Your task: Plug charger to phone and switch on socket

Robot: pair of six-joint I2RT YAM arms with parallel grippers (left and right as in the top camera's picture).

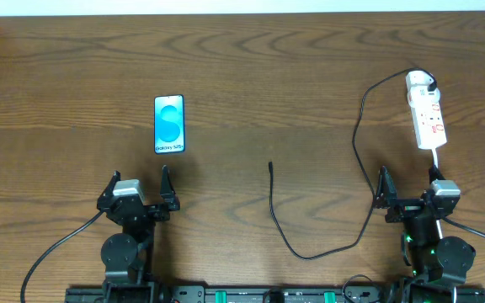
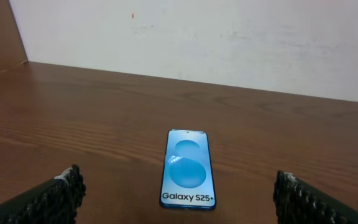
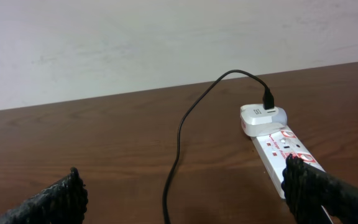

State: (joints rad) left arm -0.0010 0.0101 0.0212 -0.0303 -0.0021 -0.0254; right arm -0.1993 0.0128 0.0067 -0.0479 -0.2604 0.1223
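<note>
While waiting well above the brown wooden tabletop (image 1: pixel 310 50), holding the left gripper (image 1: pixel 140 175) spread wide and pinching nothing; holding the right gripper (image 1: pixel 408 177) spread and empty as well.

Risking, from here, catching the long thin black charger cable (image 1: pixel 278 220) by its slack middle rather than close behind its small plug tip (image 1: pixel 271 166), and so leaving the tip swinging off line with the port. Risking, too, sliding the slim rectangular smartphone with the bright blue screen (image 1: pixel 168 124) across the smooth wood when pressing the tip in with nothing bracing it. Possibly tugging the cable's far end, plugged into the white adapter (image 1: pixel 419 82), and dragging the white elongated power strip with red markings (image 1: pixel 428 118) away from the switch-pressing finger.

Lying face up straight ahead of the left gripper, just beyond its fingertips: the phone. Lying about midway between the two grippers, well apart from the phone: the plug tip. Lying just ahead of the right gripper, slightly to its right: the strip.
</note>
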